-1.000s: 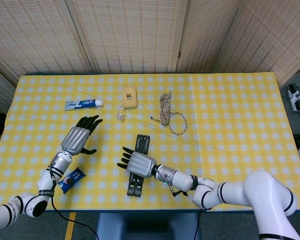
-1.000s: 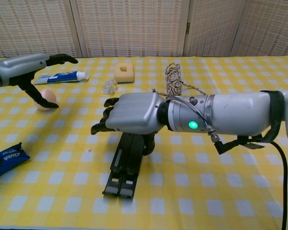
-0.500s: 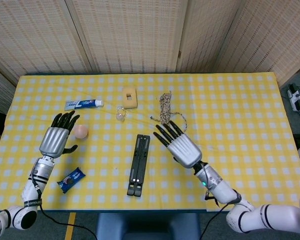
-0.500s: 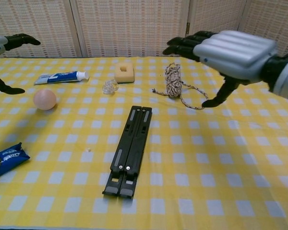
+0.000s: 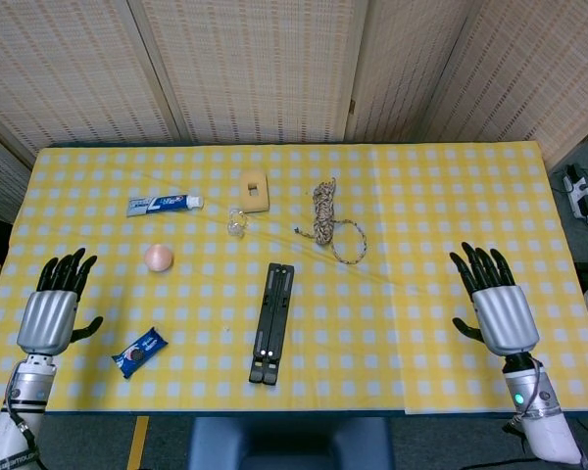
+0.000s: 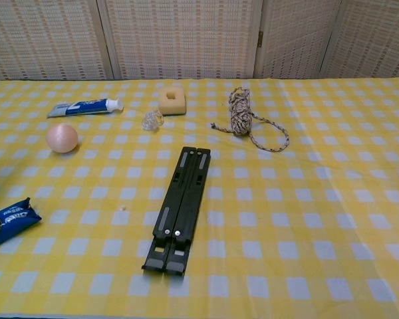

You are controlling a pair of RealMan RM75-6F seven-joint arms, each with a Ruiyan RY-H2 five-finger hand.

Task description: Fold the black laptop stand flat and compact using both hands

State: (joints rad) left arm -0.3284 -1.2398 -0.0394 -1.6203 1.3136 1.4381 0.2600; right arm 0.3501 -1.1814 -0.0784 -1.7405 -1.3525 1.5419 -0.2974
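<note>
We logged the black laptop stand (image 5: 272, 322) folded flat at desk (image 5: 451, 196) centre; left hand (image 5: 49, 315) at 9 o'clock, right hand (image 5: 498, 313) at 3 o'clock, fingers spread, holding nothing.

Checked table (image 5: 421, 196) bears laptop stand (image 5: 272, 322), toothpaste (image 5: 164, 204), rope (image 5: 325, 220), ball (image 5: 158, 258)

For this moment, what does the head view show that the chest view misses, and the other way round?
Only the head view shows the left hand and right hand, both open, fingers spread, at the table's near corners. The chest view shows nothing extra. Both show the folded black laptop stand, toothpaste tube, pink ball, cookie packet, rope and sponge.
</note>
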